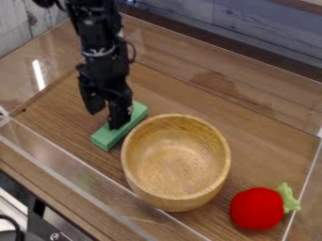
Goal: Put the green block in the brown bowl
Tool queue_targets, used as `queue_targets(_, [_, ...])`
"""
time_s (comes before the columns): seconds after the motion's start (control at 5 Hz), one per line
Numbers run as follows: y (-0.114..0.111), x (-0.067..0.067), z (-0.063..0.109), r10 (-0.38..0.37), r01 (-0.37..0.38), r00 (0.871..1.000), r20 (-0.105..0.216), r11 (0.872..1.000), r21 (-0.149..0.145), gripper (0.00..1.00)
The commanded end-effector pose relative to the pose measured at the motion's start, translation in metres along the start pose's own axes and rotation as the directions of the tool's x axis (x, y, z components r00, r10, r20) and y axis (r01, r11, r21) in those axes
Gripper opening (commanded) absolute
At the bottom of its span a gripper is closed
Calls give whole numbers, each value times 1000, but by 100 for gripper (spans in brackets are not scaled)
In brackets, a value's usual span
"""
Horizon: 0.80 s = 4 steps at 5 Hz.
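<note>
The green block [111,136] lies flat on the wooden table just left of the brown bowl [176,162], its middle partly hidden behind my gripper. The bowl sits upright with nothing inside it. My gripper [105,112] points straight down over the block's middle, open, one finger [120,116] low over the block and the other to its left. Whether the fingers touch the block is unclear.
A red round toy with a green leaf [259,207] rests at the front right, beside the bowl. Clear plastic walls [75,181] fence the table along the front and left sides. Bare wood stretches behind the bowl toward the back right.
</note>
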<state>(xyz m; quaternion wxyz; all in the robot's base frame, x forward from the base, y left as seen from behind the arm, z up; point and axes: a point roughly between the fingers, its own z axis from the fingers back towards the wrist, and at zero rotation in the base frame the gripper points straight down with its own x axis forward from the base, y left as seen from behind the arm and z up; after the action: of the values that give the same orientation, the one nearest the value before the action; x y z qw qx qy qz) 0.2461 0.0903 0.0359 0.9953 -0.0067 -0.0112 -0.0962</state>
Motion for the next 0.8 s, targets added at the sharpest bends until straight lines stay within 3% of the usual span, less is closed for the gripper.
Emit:
queue_targets(0.0, [10,11,-8,-31,31,999,31,999,24,100])
queue_targets(0.2, [20,17,-7,-33,32,999,38,999,33,100])
queue_targets(0.4, [21,14,-7,-28,26,999,41,999,36,0])
queue_targets(0.6, [15,14,-4,3,-5,999,50,999,42,0])
